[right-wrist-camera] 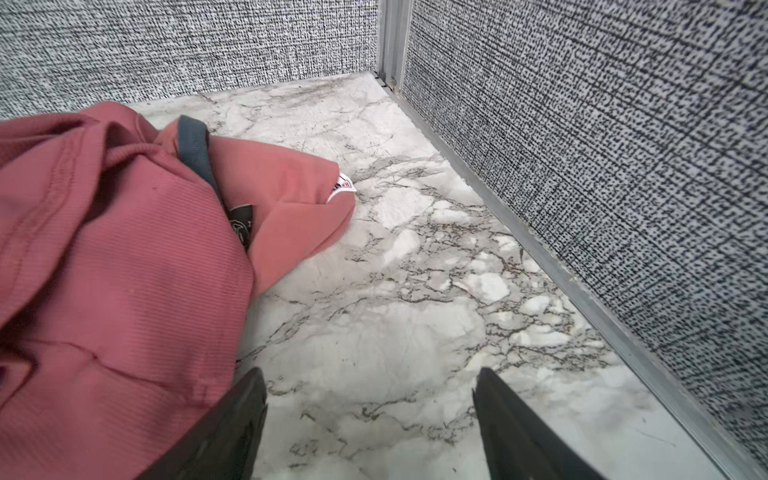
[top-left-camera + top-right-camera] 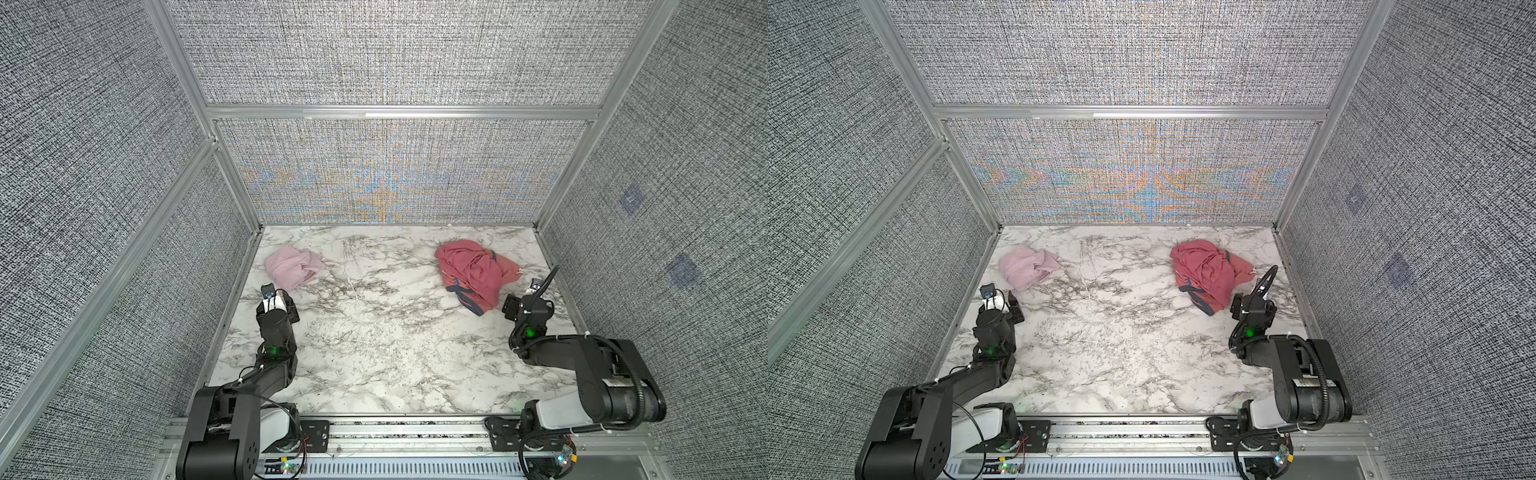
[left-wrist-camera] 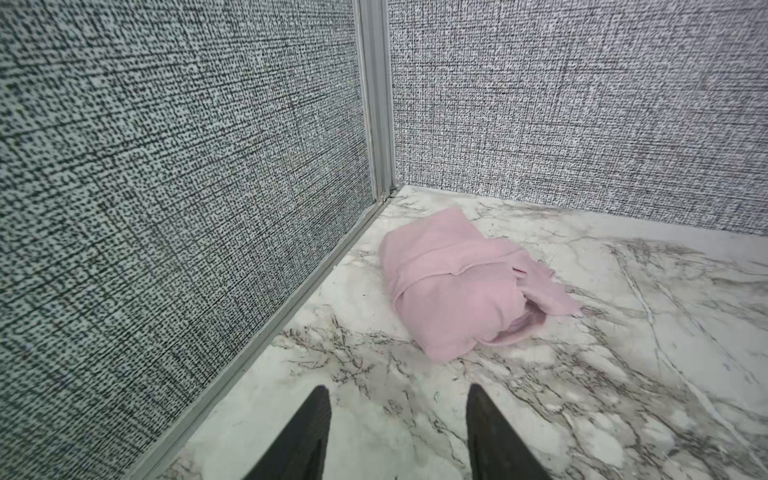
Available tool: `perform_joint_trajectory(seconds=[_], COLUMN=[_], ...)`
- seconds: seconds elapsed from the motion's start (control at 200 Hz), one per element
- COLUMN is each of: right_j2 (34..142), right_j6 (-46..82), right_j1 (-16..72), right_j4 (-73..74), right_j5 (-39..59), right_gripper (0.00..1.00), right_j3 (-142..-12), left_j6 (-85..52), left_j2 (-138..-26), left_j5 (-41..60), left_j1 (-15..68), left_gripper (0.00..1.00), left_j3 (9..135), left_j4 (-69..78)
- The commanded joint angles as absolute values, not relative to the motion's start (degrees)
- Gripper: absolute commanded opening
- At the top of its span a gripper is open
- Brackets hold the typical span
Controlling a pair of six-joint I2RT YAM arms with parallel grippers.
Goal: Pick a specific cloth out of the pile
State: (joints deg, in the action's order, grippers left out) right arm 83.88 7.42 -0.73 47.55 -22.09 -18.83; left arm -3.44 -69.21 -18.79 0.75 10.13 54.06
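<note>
The cloth (image 2: 293, 268) (image 2: 1027, 266), small and pale pink, lies crumpled at the back left of the marble table, near the left wall. It lies well apart from the pile (image 2: 473, 270) (image 2: 1208, 272), a heap of coral-red fabric with navy-blue trim at the back right. My left gripper (image 2: 284, 301) (image 3: 397, 388) hovers just in front of the cloth (image 3: 461, 299), open and empty. My right gripper (image 2: 521, 299) (image 1: 370, 372) is open beside the pile's (image 1: 116, 257) right front edge, one finger (image 1: 232, 419) close to the red fabric and only marble between the jaws.
The marble table (image 2: 374, 332) is enclosed by grey woven walls with aluminium rails (image 3: 376, 95) (image 1: 540, 249) on the left, back and right. Both arm bases sit on a metal rail (image 2: 407, 434) at the front edge.
</note>
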Motion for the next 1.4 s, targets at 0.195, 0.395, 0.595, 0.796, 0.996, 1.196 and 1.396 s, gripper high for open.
perform_joint_trajectory(seconds=[0.195, 0.395, 0.595, 0.796, 0.996, 1.196, 1.396], right_j2=[84.4, 88.0, 88.6, 88.6, 88.6, 88.6, 88.6], right_j6=[5.7, 4.0, 2.8, 2.5, 2.6, 2.5, 2.6], right_j1=[-0.7, -0.6, -0.3, -0.3, -0.3, -0.3, -0.3], right_j4=[56.4, 62.7, 62.0, 60.1, 60.0, 60.1, 60.0], right_j5=[-18.9, -14.6, -13.1, -12.5, -12.3, -12.3, -12.3], right_gripper=[0.8, 0.82, 0.83, 0.98, 0.99, 1.0, 0.99], right_j3=[-17.8, -16.1, -16.9, -17.8, -17.9, -17.9, -17.9], left_j6=[-2.9, -1.0, -0.4, 1.3, 1.9, 1.8, 2.0], left_j2=[-78.0, -85.7, -87.3, -87.9, -87.8, -87.8, -87.8], left_j5=[-12.2, -8.0, -5.5, -2.2, -0.7, -0.7, -0.8], left_j1=[0.6, 0.7, 0.7, 0.7, 0.6, 0.6, 0.7], left_gripper=[0.55, 0.55, 0.56, 0.62, 0.91, 0.99, 0.99], left_j3=[4.8, 4.6, 8.0, 9.8, 10.2, 10.2, 10.2], left_j4=[77.1, 84.5, 79.7, 77.2, 76.3, 76.2, 76.4])
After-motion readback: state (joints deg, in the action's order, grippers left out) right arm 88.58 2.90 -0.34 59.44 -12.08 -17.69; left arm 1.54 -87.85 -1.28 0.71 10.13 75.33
